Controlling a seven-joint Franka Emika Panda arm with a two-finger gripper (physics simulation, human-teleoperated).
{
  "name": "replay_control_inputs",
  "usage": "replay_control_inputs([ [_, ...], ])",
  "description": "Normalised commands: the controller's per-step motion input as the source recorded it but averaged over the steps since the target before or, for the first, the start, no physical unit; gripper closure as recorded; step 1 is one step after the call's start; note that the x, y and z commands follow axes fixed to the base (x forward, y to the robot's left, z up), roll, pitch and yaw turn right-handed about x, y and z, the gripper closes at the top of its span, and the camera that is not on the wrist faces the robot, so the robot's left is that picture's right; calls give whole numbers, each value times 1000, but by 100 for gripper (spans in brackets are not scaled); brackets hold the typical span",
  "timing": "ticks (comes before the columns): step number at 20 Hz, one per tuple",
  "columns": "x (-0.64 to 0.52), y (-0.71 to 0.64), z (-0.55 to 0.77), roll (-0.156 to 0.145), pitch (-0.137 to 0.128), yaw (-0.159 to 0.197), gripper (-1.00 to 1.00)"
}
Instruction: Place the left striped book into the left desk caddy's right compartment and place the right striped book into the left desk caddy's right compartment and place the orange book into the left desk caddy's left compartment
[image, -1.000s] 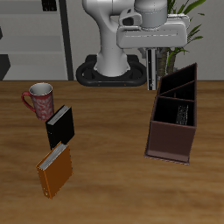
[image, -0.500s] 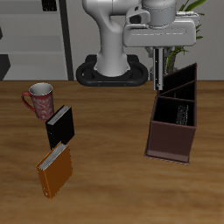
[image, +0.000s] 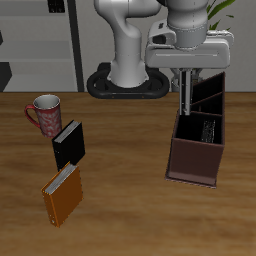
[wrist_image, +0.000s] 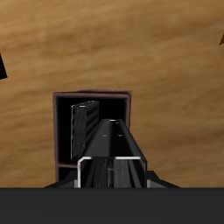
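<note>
- The pincer is hanging over the dark desk caddy, clamped on a striped book held upright on its edge.
- The other striped book is already lying inside the caddy's big section nearest the desk's front edge, which I take for the right compartment; the wrist view shows it leaning against one inner wall, with free space beside it.
- The orange book is standing near the desk's front edge, well apart from the caddy, with a black book and a mug farther back.
- To do this step well, the arm should be bringing the held book straight down into the free gap beside the first one, keeping it upright so its lower edge is clearing the partition and the rim.
- Opening should be waiting until the book is well inside the walls, or it may tip out or land across the rim.
- Whether the book is hanging squarely over the gap is hard to judge here.
</note>
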Motion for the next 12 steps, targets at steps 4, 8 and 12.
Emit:
replay_control_inputs([
  [4,157,209,-170,12,24,-14,100],
  [8,85,119,-85,11,3,-10,100],
  [12,86,30,-125,-1,1,-4,100],
])
